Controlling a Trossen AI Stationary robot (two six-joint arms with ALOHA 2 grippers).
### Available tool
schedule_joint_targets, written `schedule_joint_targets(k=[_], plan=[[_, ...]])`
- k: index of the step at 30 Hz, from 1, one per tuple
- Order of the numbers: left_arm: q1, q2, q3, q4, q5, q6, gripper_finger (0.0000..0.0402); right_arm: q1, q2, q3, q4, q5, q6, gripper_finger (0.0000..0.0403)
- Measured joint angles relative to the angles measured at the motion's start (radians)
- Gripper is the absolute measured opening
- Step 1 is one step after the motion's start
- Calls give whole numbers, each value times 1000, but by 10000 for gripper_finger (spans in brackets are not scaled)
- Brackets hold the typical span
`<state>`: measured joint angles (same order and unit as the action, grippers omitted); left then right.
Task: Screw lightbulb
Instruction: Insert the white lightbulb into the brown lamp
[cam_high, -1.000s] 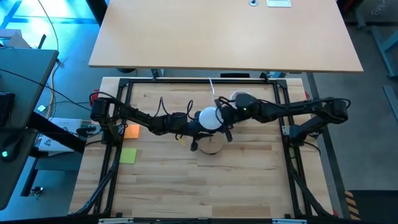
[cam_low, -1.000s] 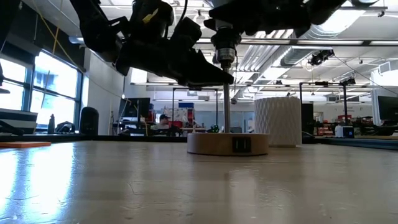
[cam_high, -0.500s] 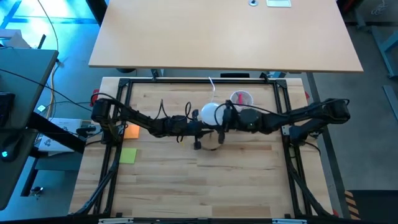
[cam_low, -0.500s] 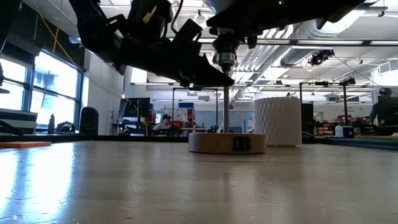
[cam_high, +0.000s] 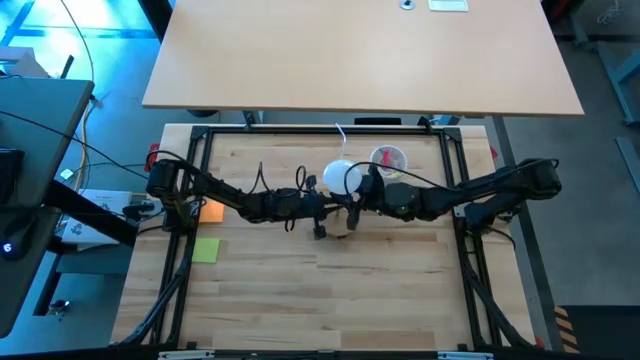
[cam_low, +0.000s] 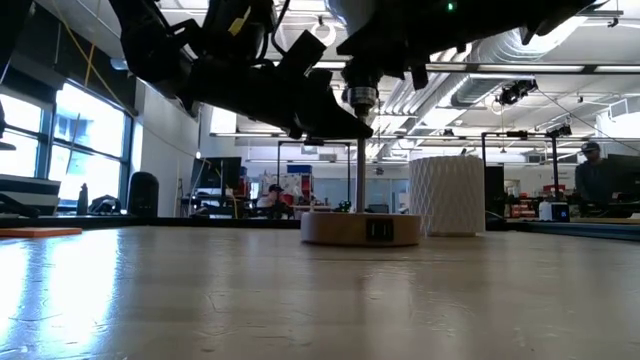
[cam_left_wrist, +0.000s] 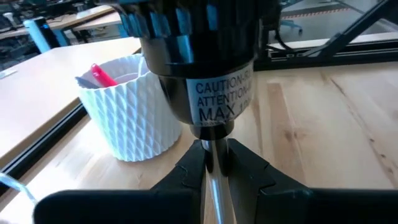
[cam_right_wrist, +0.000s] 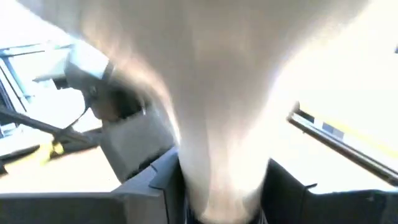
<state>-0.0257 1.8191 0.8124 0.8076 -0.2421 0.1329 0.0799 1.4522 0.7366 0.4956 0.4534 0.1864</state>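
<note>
Lightbulb (cam_high: 342, 179), white frosted and round, sits in the black socket, the right pincer (cam_high: 362, 188) opening around it; left pincer (cam_left_wrist: 214, 163) clamps the metal stem (cam_low: 359, 176), steadying it.

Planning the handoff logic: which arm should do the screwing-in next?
Right. The right gripper is opening around the lightbulb, over the socket. The left gripper is shut on the socket stem under it, steadying the wooden base.
</note>
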Motion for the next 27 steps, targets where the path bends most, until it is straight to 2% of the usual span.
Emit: schedule_joint_targets(k=[5,11,20,27], plan=[[0,0,0,-1,0,0,31,0,-1,0,-7,-18,-9,161],[-1,-3,0,-7,-4,3,33,-1,0,0,-16,-36,-118,170],[-2,-6,4,-36,-2,-17,33,-2,-17,0,-23,-41,-177,240],[-2,-8,6,-42,-3,-29,34,-1,-92,-2,-103,-47,-198,252]])
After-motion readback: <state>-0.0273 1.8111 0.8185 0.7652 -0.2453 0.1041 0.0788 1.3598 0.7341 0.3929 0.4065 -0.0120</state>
